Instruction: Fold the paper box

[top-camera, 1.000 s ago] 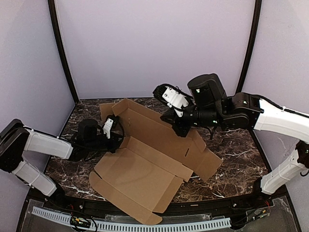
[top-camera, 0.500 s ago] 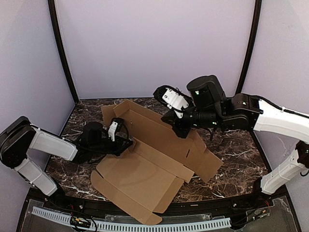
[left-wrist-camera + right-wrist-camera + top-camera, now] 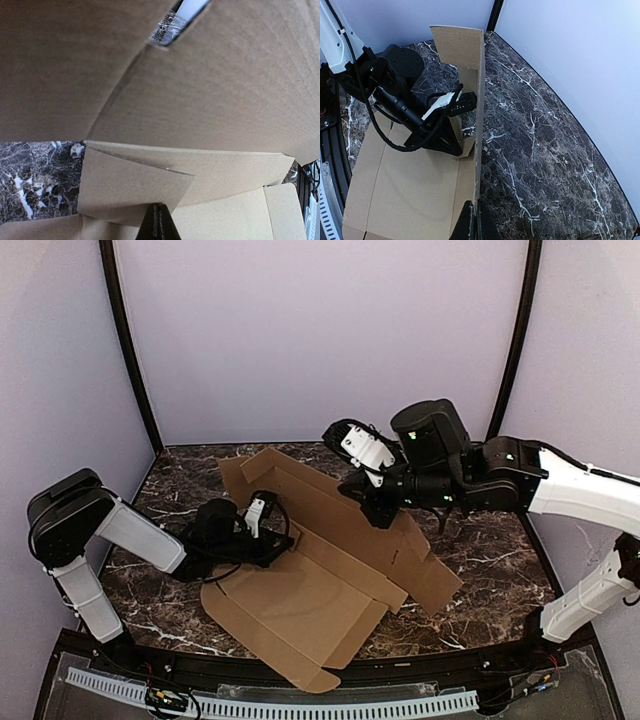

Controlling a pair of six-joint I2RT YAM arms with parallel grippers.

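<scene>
One marble tabletop [image 3: 485, 545]; lilac walls [image 3: 320, 340]

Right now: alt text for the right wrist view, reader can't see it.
A brown paper box panel stands upright, edge-on, its lower edge pinched in the right fingers. The left arm reaches over the flat cardboard beside it, left fingers shut at a small flap; marble table on the other side.

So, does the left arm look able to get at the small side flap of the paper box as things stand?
Probably yes: the flap sits right ahead of the left fingers, nothing between.
</scene>
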